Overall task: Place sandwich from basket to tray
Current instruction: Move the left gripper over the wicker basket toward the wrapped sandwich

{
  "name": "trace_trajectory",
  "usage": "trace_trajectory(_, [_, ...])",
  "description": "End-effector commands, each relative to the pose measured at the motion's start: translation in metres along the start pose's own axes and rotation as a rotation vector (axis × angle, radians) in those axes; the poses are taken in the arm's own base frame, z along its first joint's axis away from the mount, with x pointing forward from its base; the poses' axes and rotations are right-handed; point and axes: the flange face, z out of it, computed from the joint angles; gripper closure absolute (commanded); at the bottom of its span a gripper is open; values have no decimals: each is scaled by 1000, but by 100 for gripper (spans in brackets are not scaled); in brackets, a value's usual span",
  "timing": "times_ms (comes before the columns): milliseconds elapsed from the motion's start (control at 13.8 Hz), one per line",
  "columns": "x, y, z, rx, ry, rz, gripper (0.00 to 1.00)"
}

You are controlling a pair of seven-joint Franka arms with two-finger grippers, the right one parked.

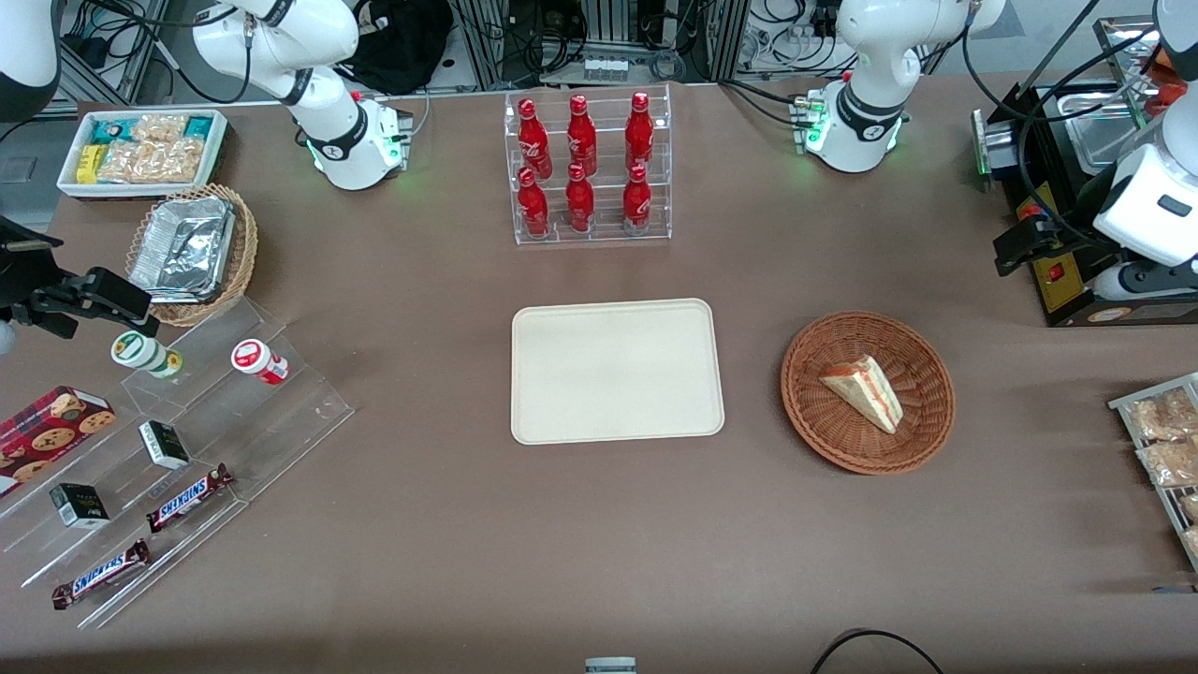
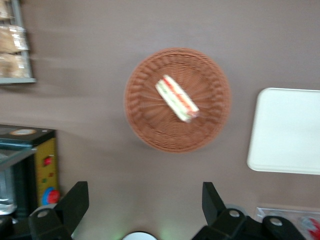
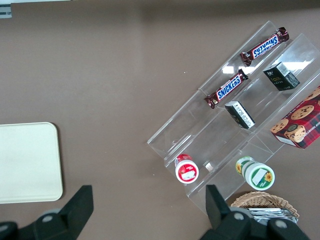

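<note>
The sandwich [image 1: 866, 391], a pale wedge with red, yellow and green layers, lies in the round reddish-brown basket [image 1: 814, 440] toward the working arm's end of the table. The cream tray [image 1: 616, 370] lies flat beside the basket at the table's middle and holds nothing. My left gripper [image 1: 1015, 245] hangs high over the black appliance at the working arm's end, farther from the front camera than the basket. It is open and empty. The left wrist view shows the sandwich [image 2: 177, 98], the basket [image 2: 150, 135], the tray [image 2: 287, 132] and the spread gripper [image 2: 144, 189] well above the table.
A clear rack of red bottles [image 1: 585, 168] stands farther from the front camera than the tray. A black appliance [image 1: 1058, 281] and a rack of snack packets [image 1: 1165, 449] sit at the working arm's end. A clear stepped shelf with candy [image 1: 168, 449], a tan basket of foil containers [image 1: 192, 253] and a white snack bin [image 1: 140, 150] lie toward the parked arm's end.
</note>
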Motion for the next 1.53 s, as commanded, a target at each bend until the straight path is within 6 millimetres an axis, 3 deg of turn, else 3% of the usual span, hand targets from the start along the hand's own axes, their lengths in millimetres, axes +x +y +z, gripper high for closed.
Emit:
trace_trajectory(0, [-7,-1,-9,-41,-12,31,0])
trace_trajectory(145, [0,-1,1,-35,-26,27,0])
trace_trajectory(291, [14,-3,25,15,-53,19,0])
trace_trajectory(509, [38,4,79,17,-81,4,0])
trace_trajectory(655, [43,14,123,16,-57,-40,0])
trace_trajectory(873, [36,31,175,11,-9,-163,0])
trace_trajectory(1164, [11,53,237,-6,42,-368,0])
trace_trajectory(1455, [0,55,283,-42,74,-582,0])
